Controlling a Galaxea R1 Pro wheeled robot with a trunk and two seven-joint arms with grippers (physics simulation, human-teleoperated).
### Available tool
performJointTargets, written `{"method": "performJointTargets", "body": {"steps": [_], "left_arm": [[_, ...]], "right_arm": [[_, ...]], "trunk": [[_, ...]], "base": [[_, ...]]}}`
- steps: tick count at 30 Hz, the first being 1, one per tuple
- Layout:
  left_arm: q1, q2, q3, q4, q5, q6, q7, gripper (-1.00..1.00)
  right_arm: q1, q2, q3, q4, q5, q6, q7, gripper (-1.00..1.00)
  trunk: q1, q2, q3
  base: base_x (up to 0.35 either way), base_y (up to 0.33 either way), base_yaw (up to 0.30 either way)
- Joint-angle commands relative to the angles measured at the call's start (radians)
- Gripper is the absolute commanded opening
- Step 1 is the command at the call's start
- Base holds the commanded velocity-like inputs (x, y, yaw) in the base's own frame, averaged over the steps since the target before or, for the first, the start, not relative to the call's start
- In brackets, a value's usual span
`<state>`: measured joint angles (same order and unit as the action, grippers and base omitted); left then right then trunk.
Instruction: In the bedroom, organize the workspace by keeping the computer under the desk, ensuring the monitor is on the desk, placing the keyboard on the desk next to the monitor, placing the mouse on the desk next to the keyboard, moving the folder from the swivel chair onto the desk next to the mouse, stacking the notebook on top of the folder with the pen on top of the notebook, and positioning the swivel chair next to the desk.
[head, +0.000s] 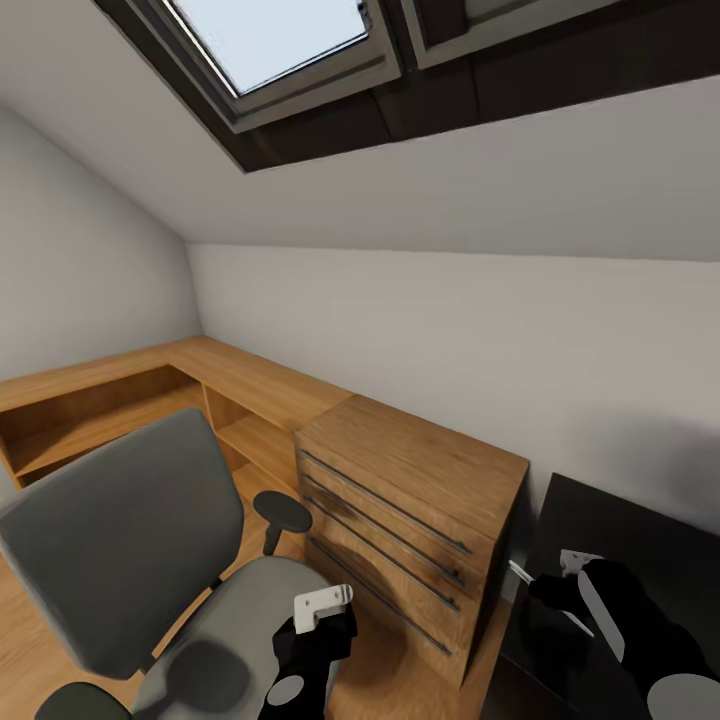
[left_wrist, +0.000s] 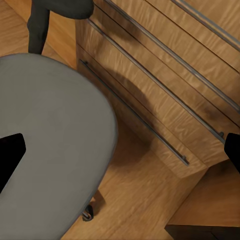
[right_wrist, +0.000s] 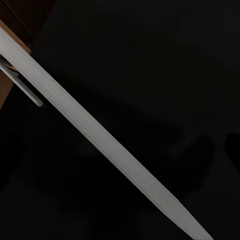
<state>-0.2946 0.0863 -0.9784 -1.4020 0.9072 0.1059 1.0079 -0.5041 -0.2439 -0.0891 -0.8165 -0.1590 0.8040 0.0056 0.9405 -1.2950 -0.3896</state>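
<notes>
- pen (right_wrist: 100, 137) (thin white stick) between right gripper's wide-open fingers, not clamped, at black desk's edge
- left gripper (head: 322, 612) spread wide, holding nothing, above swivel chair (head: 130, 530) seat's front edge
- chair just beside oak dresser (head: 420, 500); dresser betw. chair & desk
- skylight (head: 270, 40) overhead
</notes>
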Motion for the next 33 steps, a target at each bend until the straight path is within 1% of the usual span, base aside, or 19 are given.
{"method": "performJointTargets", "body": {"steps": [1,4,29,30,33], "left_arm": [[-0.001,0.001,-0.002,-0.002,0.001,0.008,0.006,1.00],[-0.001,0.000,-0.002,-0.002,0.001,0.008,0.006,1.00],[-0.001,0.000,-0.002,-0.002,0.001,0.008,0.006,1.00],[-0.001,0.001,-0.002,-0.002,0.001,0.008,0.006,1.00],[-0.001,0.001,-0.002,-0.002,0.001,0.008,0.006,1.00]], "right_arm": [[-0.001,0.000,-0.001,-0.001,-0.004,0.004,0.001,1.00],[-0.001,0.000,-0.001,0.000,-0.004,0.004,0.001,1.00],[-0.001,0.000,-0.001,0.000,-0.002,0.006,0.001,1.00],[-0.001,0.000,-0.001,-0.001,-0.002,0.007,0.001,-1.00],[-0.001,0.000,-0.001,-0.001,-0.002,0.007,0.001,-1.00]], "trunk": [[0.000,-0.001,-0.001],[0.012,-0.022,-0.011],[0.012,-0.022,-0.011],[0.012,-0.022,-0.011],[0.012,-0.022,-0.011]], "base": [[0.000,0.000,0.000],[0.000,0.000,0.000],[0.000,0.000,0.000],[0.000,0.000,0.000],[0.000,0.000,0.000]]}}
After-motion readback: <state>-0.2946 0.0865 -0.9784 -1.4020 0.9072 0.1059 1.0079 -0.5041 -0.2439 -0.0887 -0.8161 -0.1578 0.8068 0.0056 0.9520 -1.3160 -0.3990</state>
